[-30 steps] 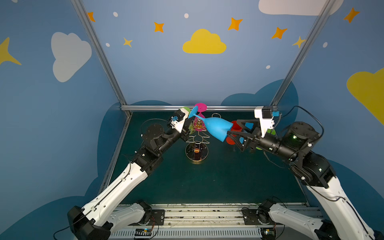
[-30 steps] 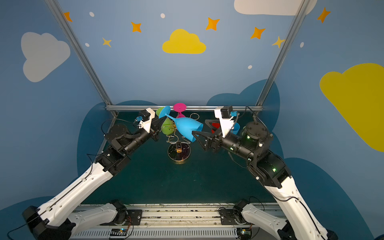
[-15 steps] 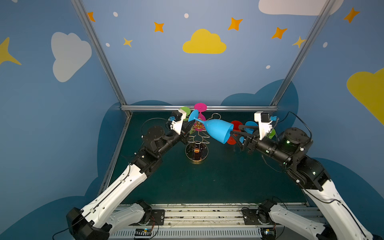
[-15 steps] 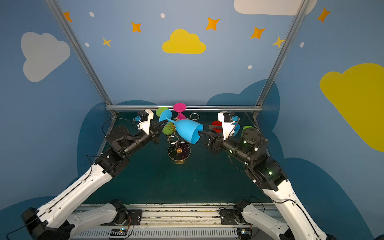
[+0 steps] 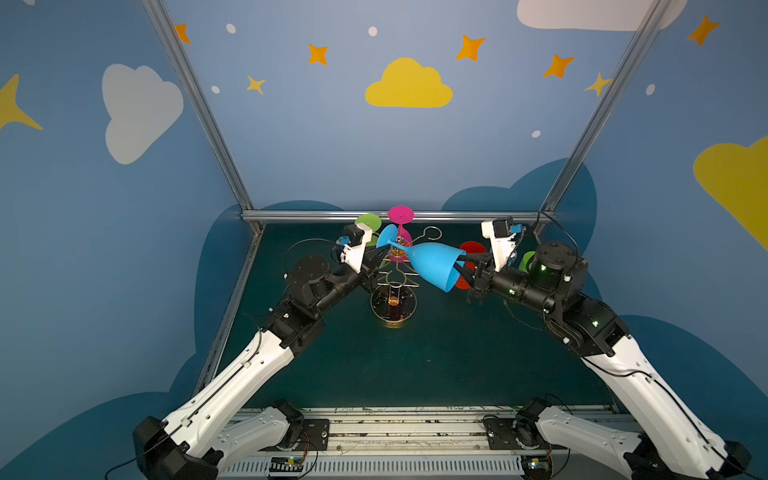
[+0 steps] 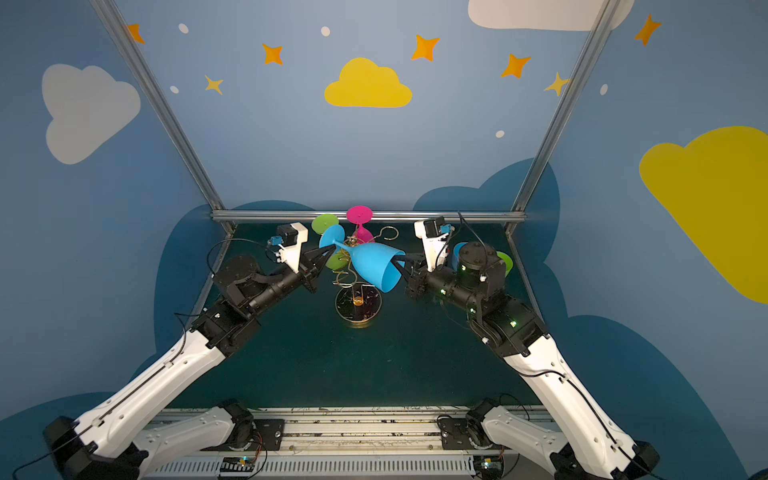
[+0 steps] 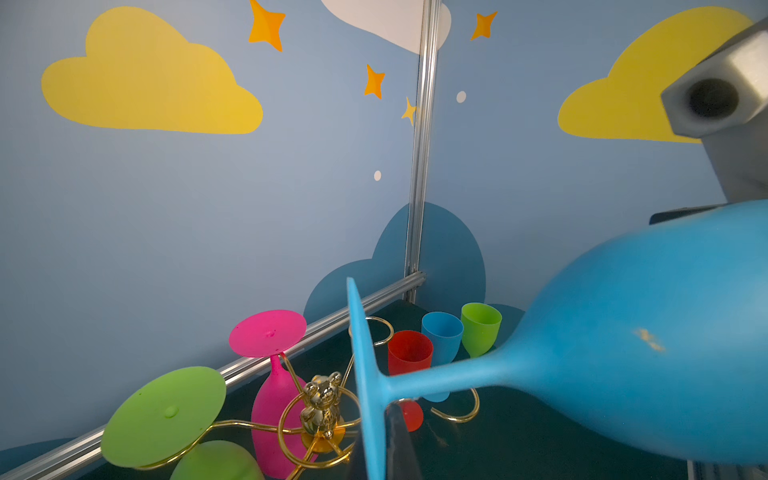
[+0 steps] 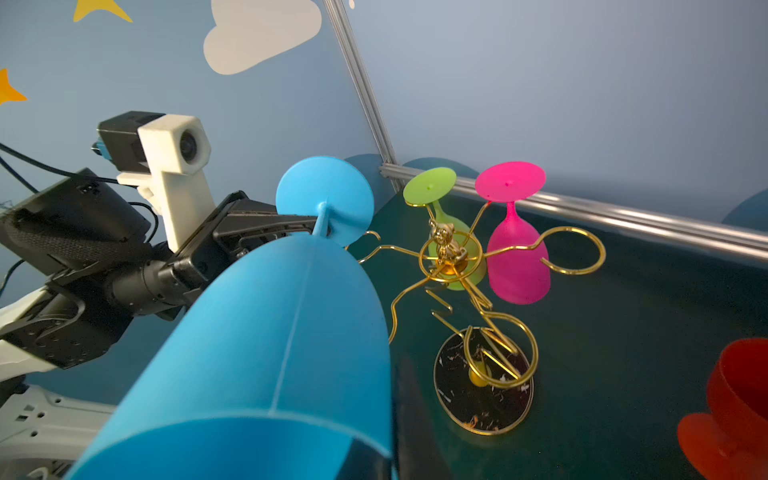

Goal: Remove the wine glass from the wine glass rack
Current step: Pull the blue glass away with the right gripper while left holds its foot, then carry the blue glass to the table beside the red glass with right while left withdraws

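While blue wine glass (image 5: pixel 436 264) is tilted near rack (image 5: pixel 382 301) | left gripper (image 5: pixel 385 249) clamps stem | right gripper (image 5: pixel 460 266) clamps rim

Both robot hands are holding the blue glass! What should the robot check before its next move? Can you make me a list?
1. Blue wine glass off the wine glass rack: ok, no wire loop sits round its stem.
2. Left gripper shut on the stem, by the foot: ok.
3. Right gripper shut on the bowl's rim: ok, one finger is inside the bowl.
4. Glass upright: not ok, it lies sideways between the two arms.
5. Foot clear of the rack's wire arms: cannot tell, they look very close.
6. Pink glass and green glass hanging on the rack: ok.
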You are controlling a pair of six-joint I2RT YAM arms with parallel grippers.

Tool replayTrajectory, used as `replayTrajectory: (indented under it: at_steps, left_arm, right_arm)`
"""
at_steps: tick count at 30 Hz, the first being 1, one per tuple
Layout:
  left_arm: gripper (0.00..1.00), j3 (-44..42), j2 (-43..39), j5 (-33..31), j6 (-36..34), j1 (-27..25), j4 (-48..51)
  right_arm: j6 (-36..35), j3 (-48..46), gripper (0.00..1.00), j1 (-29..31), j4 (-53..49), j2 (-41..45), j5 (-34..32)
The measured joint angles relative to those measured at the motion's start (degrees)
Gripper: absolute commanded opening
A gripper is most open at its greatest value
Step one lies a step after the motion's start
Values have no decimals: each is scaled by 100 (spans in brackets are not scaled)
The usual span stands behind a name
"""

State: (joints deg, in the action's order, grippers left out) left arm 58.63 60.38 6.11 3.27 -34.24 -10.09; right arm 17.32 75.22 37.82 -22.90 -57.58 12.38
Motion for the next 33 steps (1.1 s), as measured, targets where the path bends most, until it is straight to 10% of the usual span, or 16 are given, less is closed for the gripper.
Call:
replayTrajectory:
  at_steps: [5, 10, 33]
  left_arm:
    - [72, -66, -129, -50, -2, 0, -101]
    - [88, -485, -492, -516, -2, 2, -411]
    - [100, -1727, -2002, -1534, 1353, 2177, -238]
  right_arm:
    - [-85, 44, 0, -168, -96, 136, -319]
    - [-295, 348, 0, -498, -501, 374, -640]
    - [-1231, 822, 0, -1327, -4229, 81, -2426]
